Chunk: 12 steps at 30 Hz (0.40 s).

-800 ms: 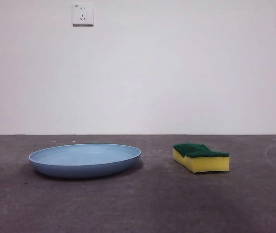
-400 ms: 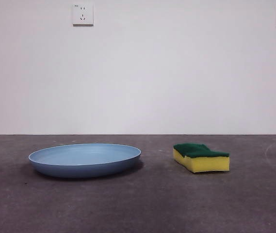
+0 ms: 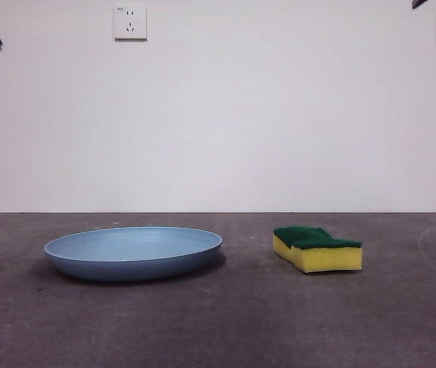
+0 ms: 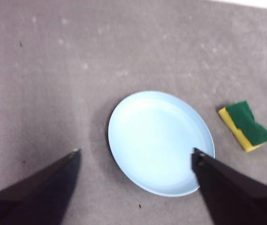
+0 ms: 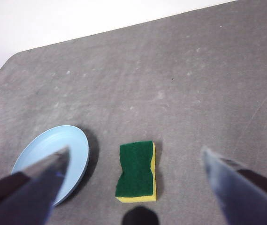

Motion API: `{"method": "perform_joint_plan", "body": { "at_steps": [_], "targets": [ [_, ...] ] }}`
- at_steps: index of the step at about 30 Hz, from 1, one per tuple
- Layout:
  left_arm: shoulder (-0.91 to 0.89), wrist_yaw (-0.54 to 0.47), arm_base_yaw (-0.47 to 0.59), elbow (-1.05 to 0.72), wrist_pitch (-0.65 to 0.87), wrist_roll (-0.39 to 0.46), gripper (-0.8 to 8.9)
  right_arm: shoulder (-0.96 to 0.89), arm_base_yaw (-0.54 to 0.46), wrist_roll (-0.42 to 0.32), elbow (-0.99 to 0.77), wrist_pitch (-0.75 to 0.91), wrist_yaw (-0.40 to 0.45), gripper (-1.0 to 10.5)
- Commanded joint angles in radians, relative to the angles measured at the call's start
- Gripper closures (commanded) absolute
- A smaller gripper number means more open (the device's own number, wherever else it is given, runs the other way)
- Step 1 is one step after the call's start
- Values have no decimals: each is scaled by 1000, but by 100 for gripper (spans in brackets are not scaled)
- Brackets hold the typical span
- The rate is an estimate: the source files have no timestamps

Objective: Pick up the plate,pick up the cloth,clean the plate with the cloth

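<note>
A plain white wall with two wall sockets [image 3: 130,22] backs a grey, felt-like table [image 3: 218,322]; in the front view the light-blue plate [image 3: 133,252] lies flat on it and the sponge [image 3: 317,248], green scouring face up, sits well apart from the plate on the side away from the near socket, while only two dark arm tips show at the top corners. In the left wrist view the left gripper [image 4: 135,157] hangs high over the plate [image 4: 160,140], jaws spread wide, the plate between and just beyond its tips, the sponge [image 4: 245,125] off past the plate's right-hand rim. In the right wrist view the right gripper [image 5: 135,154] is likewise wide open and empty, the sponge [image 5: 137,170] centred between its jaws with its long axis running along the line of approach, the plate [image 5: 53,161] just beside it. So I judge each arm nearest its own target
</note>
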Motion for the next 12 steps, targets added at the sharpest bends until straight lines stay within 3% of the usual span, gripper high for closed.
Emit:
{"method": "perform_joint_plan", "body": {
  "at_steps": [1, 12],
  "targets": [
    [91, 0, -8, 81, -60, 69, 339, -2, 2, 0, 1, 5, 0, 380],
    [489, -5, -80, 349, -132, 110, 342, -2, 2, -1, 1, -22, -1, 380]
  ]
}}
